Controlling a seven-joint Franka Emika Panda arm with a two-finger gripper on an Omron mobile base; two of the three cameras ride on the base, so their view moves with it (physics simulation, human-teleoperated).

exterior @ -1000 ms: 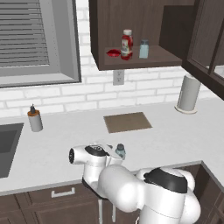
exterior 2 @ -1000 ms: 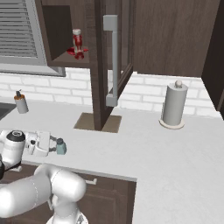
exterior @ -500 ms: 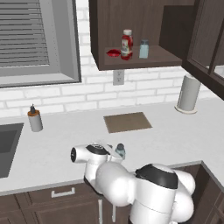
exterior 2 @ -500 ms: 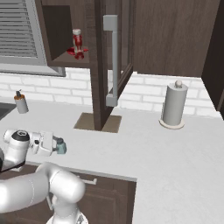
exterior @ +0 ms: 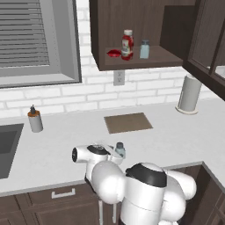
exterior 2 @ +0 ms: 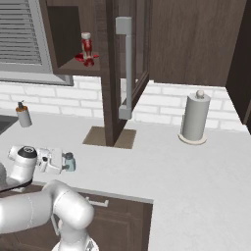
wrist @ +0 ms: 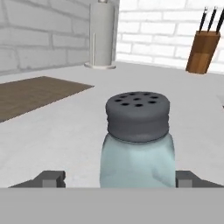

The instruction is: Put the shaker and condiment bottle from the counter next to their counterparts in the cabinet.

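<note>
**Op A:** I read the gripper (wrist: pixel 116 178) low over the counter (exterior: pixel 176 136), near its front edge. The shaker (wrist: pixel 138 140) stands upright between the two finger tips (wrist: pixel 51 177), one on each side of the glass.

**Op B:** Is it clamped?

**Op A:** I see a gap only on the left side in the hand view, so I log the jaws as spread around the shaker, not pressing it. Its base is hidden, so I cannot tell whether it rests on the counter.

**Op B:** And the rest?

**Op A:** The condiment bottle (exterior: pixel 127 44) stands on the shelf of the cabinet (exterior: pixel 132 26), just beside the low red item (exterior: pixel 114 53), with the second pale shaker (exterior: pixel 144 48) to its right. The brown mat (exterior: pixel 128 122) lies behind the gripper; the paper towel roll (exterior: pixel 190 93) stands at the wall.
</note>
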